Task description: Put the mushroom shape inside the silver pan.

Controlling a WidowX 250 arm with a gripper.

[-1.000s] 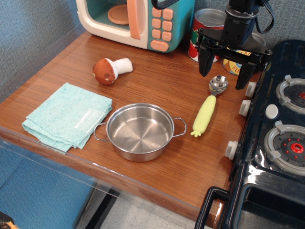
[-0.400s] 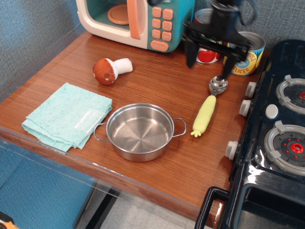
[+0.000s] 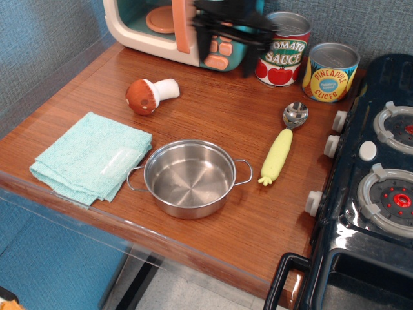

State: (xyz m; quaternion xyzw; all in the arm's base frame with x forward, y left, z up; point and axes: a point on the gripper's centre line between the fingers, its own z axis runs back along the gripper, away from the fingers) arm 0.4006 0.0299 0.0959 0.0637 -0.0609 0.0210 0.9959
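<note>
**Mushroom lies on the desk, pan empty**

The gripper (image 3: 226, 46) hangs blurred at the far edge of the desk (image 3: 213, 110), in front of the toy microwave (image 3: 181, 29). Its 2 jaws point down and stand apart, released, with nothing between them.

The mushroom (image 3: 150, 95) lies on its side on the wood, to the left of the gripper and well apart from it. Its reddish-brown cap points toward the near left and its white stem toward the far right. It is just beyond the far corner of the folded teal cloth (image 3: 90, 157), not touching it.

The pan (image 3: 189, 179) sits near the front edge of the desk, its inside bare and shiny, with 1 wire handle on each side. Its left handle is just beside the cloth's edge.

To the right of the pan lies a scoop (image 3: 282, 145) with a yellow handle, its metal bowl pointing away. Behind it stand 2 cans, the tomato sauce can (image 3: 282, 50) and the pineapple can (image 3: 330, 72). A black toy stove (image 3: 374, 187) fills the right side.
</note>
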